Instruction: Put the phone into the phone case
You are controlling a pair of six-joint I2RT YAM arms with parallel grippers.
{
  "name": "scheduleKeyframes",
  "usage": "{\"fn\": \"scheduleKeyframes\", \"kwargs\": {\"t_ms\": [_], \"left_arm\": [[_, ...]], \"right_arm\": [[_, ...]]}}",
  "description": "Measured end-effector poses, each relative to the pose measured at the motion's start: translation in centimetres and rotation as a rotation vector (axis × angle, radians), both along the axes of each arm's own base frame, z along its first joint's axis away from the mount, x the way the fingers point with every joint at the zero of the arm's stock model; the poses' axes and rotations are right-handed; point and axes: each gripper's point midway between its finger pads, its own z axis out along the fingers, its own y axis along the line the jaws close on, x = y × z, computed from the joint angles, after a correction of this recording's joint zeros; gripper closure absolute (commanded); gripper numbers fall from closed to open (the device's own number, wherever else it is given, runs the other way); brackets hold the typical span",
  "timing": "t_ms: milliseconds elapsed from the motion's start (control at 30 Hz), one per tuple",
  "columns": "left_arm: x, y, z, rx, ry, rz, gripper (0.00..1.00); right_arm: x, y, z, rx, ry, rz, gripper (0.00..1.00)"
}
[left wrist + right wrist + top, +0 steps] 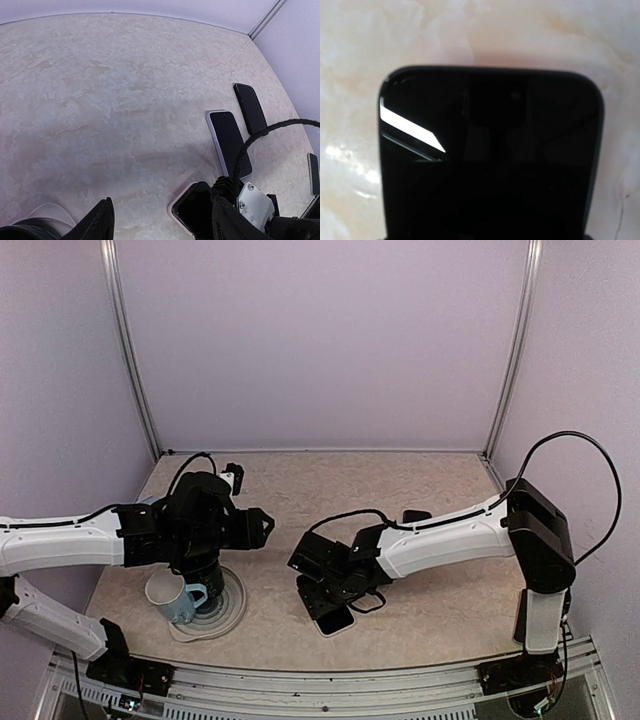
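While my left claw (161,220) hangs spread and my right claw (330,602) covers the black phone (490,165), its grip unreadable, a skewed press could jam a corner against the case.

black phone (490,165), beige marbled table (100,100)

The far half of the worktop (330,480) is lying open for passing. At the front left, a mug (178,598) on its plate (232,612) is standing in the way. The right arm (450,535) is stretching low across the middle, with flat phones (229,142) lying near it.
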Motion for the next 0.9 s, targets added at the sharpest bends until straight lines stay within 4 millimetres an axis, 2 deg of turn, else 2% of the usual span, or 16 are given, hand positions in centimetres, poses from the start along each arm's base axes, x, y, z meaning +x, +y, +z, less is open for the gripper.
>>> {"fn": "scheduleKeyframes", "kwargs": {"t_ms": [100,167,200,367,500,567,633,767,833,900], "left_arm": [[0.0,0.0,-0.2,0.006,0.004,0.0,0.34],[0.0,0.0,-0.5,0.013,0.011,0.0,0.34],[0.0,0.0,-0.7,0.018,0.014,0.0,0.34],[-0.1,-0.2,-1.9,0.043,0.042,-0.01,0.3],[-0.5,-0.6,-2.8,0.064,0.062,-0.022,0.29],[-0.8,-1.0,-3.2,0.077,0.073,-0.032,0.29],[-1.2,-1.5,-3.3,0.08,0.08,-0.045,0.32],[-2.4,-2.7,-4.4,0.104,0.109,-0.079,0.49],[-3.3,-3.7,-5.3,0.127,0.13,-0.106,0.52],[-4.2,-4.4,-6.3,0.144,0.15,-0.13,0.54]], "right_arm": [[0.0,0.0,0.0,-0.002,0.015,0.002,0.18],[0.0,-0.1,0.0,-0.003,0.025,0.006,0.04],[0.0,-0.2,-0.1,-0.006,0.032,0.009,0.01],[-0.8,-0.7,-0.3,-0.035,0.078,0.049,0.01],[-0.8,-0.5,0.5,-0.013,0.102,0.079,0.01],[-0.4,-0.6,1.9,0.024,0.112,0.083,0.04],[0.6,-1.3,3.7,0.076,0.109,0.077,0.13],[4.5,-3.3,7.0,0.215,0.101,0.052,0.36],[6.6,-3.6,7.6,0.267,0.093,0.049,0.44],[8.5,-3.7,7.3,0.291,0.092,0.056,0.45]]}}
